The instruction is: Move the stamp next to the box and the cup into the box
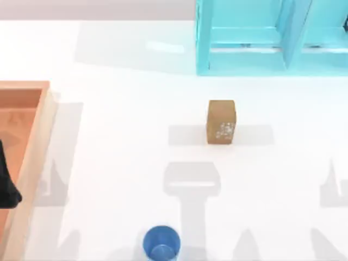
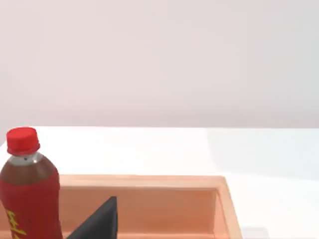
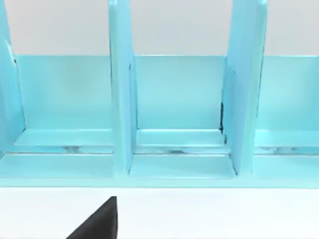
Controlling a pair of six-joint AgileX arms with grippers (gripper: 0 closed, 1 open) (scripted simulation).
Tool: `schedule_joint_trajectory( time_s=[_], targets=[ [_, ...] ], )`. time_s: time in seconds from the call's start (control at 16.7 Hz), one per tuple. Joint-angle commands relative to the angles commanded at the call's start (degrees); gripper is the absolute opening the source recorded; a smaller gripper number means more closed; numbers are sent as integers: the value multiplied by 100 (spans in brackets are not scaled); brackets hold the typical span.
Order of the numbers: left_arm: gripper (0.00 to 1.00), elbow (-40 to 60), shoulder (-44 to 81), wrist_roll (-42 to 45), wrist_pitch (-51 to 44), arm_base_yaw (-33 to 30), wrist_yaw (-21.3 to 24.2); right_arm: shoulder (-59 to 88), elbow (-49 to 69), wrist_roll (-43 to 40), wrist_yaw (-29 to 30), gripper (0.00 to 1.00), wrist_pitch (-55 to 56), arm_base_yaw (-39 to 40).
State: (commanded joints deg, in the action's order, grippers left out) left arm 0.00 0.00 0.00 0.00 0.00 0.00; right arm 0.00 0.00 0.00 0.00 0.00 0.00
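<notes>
Box (image 1: 38, 136): table's left edge; left gripper (image 1: 6, 185) above it, finger state indeterminate. Cola bottle (image 2: 27, 189): upright inside box. Cup (image 1: 161, 243): near edge, centre. Stamp (image 1: 221, 122): mid-table, before cyan shelf unit (image 1: 272, 38). Right gripper (image 3: 97, 221): facing shelf, finger state indeterminate.

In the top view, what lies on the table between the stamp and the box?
Nothing: bare white table with only shadows separates the stamp from the box, seen in the top view.
</notes>
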Motion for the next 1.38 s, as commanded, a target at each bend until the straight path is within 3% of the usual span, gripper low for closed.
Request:
schedule_joint_trajectory(
  time_s=[0.3, 0.6, 0.96, 1.38],
  targets=[
    [100, 235, 307, -32, -190, -82, -31, 0, 0, 0, 0, 100, 0, 0],
    [100, 1534, 1867, -281, -1159, -489, -168, 0, 0, 0, 0, 100, 0, 0],
    [100, 4298, 4922, -923, -2989, -1291, -403, 0, 0, 0, 0, 100, 0, 0],
    [100, 8560, 9191, -2090, -5441, -2473, -646, 0, 0, 0, 0, 100, 0, 0]
  ],
)
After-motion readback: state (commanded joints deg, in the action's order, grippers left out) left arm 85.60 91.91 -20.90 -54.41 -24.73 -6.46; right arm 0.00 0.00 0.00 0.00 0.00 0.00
